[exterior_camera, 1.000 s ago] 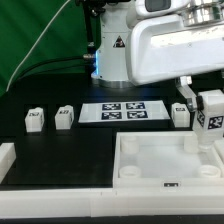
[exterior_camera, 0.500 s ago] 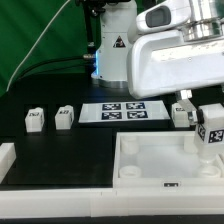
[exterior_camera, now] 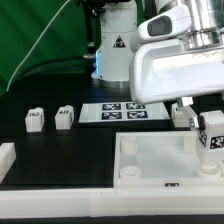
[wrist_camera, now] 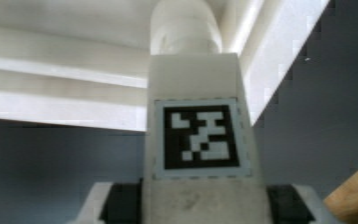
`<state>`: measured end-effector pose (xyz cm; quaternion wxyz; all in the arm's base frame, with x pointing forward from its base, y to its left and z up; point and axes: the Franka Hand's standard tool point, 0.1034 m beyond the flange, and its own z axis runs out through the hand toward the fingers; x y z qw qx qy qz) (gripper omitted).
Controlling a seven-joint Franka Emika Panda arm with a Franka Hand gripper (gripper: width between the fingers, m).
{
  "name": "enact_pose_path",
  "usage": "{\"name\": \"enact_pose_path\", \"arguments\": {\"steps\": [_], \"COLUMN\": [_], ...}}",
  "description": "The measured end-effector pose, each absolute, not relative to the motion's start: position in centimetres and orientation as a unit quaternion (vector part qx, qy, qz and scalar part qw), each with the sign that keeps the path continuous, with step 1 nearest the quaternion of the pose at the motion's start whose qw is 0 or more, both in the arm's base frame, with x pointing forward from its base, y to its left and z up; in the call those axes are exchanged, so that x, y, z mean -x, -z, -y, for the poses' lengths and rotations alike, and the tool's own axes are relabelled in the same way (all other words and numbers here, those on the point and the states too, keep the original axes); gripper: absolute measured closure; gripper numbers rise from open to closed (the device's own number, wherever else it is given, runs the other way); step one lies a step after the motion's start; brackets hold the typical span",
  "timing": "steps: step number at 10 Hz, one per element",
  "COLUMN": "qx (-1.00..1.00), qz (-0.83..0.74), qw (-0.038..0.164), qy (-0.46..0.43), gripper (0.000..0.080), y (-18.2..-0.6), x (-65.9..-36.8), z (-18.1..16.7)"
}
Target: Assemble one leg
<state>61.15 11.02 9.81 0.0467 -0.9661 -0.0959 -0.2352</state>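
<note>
Toward four o'clock in the exterior view, the gripper (exterior_camera: 211,116) has come down over the last second, lowering the leg (exterior_camera: 213,136) toward the tray's near corner at that side. The fingers are closed on the leg's upper part. In the wrist view the leg (wrist_camera: 201,110) stands straight out from the gripper (wrist_camera: 201,204), its tag facing the camera and a dark pad (wrist_camera: 130,204) pressed to either flank. The leg's lower end now overlaps the tray's corner, but whether it touches or has entered a hole there I cannot tell. My reading is that the seating step has begun and the descent wants to finish slowly and square, since a tilted leg could jam. Around all this, a green curtain (exterior_camera: 30,40) fills ten o'clock and the arm's base (exterior_camera: 112,50) stands at twelve. The black table (exterior_camera: 60,150) spreads below, with the marker board (exterior_camera: 122,112) flat at its middle. Two loose legs (exterior_camera: 35,120) sit near nine o'clock — a third (exterior_camera: 181,115) waits at three, just beside the held one.
</note>
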Motion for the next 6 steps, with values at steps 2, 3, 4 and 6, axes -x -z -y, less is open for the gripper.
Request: {"name": "enact_pose_path", "arguments": {"steps": [2, 3, 4, 6], "qx": [0.966, 0.966, 0.967, 0.963], "qz": [0.097, 0.097, 0.096, 0.095], "qw": [0.047, 0.047, 0.047, 0.045], "qy": [0.236, 0.234, 0.232, 0.249], "gripper": [0.0506, 0.0506, 0.0506, 0.0506], "y": [-9.6, -9.2, -8.7, -8.8], "x": [-61.1, -61.0, -60.9, -61.2], "z": [-11.2, -11.2, -11.1, -11.2]}}
